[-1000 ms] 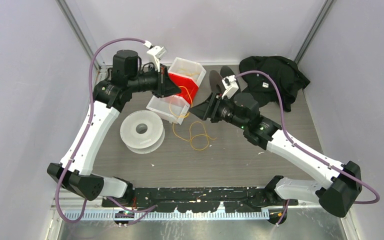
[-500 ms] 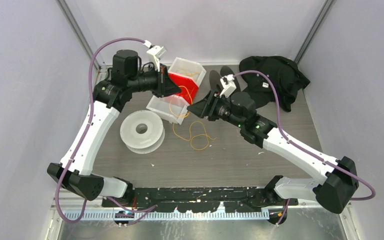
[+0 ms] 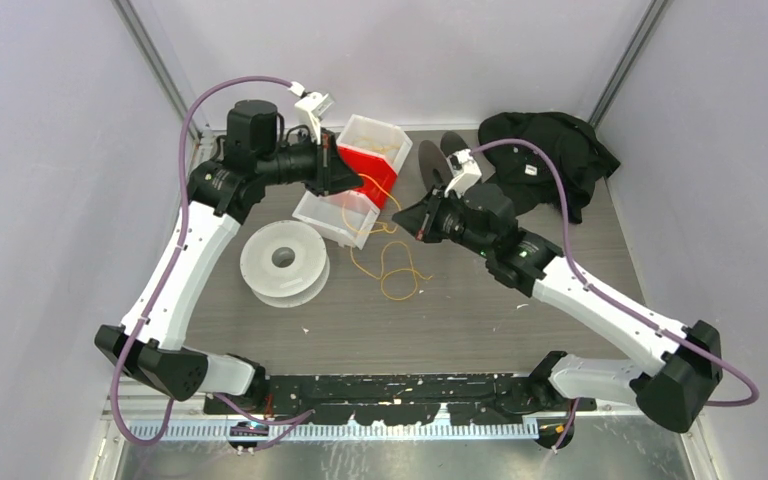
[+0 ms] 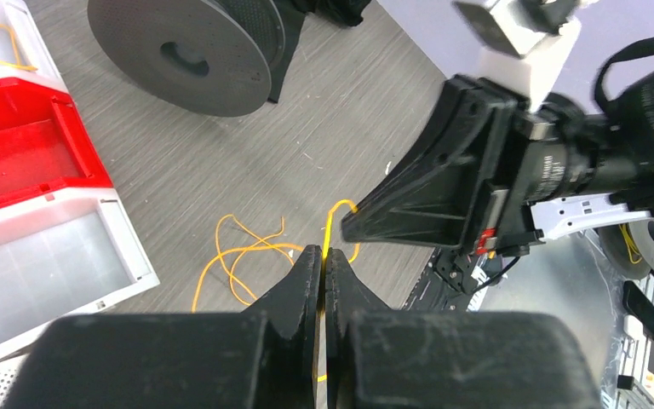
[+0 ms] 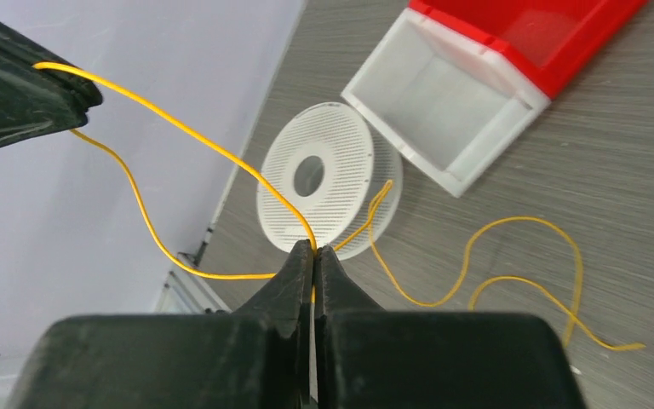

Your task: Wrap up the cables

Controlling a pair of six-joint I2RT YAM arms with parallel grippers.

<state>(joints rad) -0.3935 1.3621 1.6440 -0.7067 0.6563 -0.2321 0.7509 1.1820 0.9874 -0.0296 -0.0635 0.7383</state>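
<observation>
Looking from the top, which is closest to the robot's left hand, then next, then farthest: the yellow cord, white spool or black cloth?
1. yellow cord: pinched in the left hand itself.
2. white spool: left side, nearer the arm bases.
3. black cloth: far right corner.

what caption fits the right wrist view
Right gripper shut on the yellow cable, white spool lying behind.

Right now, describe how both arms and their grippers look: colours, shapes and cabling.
Both the left arm and right arm have white link shells with black joint housings. A thick purple cable loops along each. The left gripper and right gripper are black wedges tapering to two thin fingers, each with a white camera mount behind. A green light glows on the right arm.
</observation>
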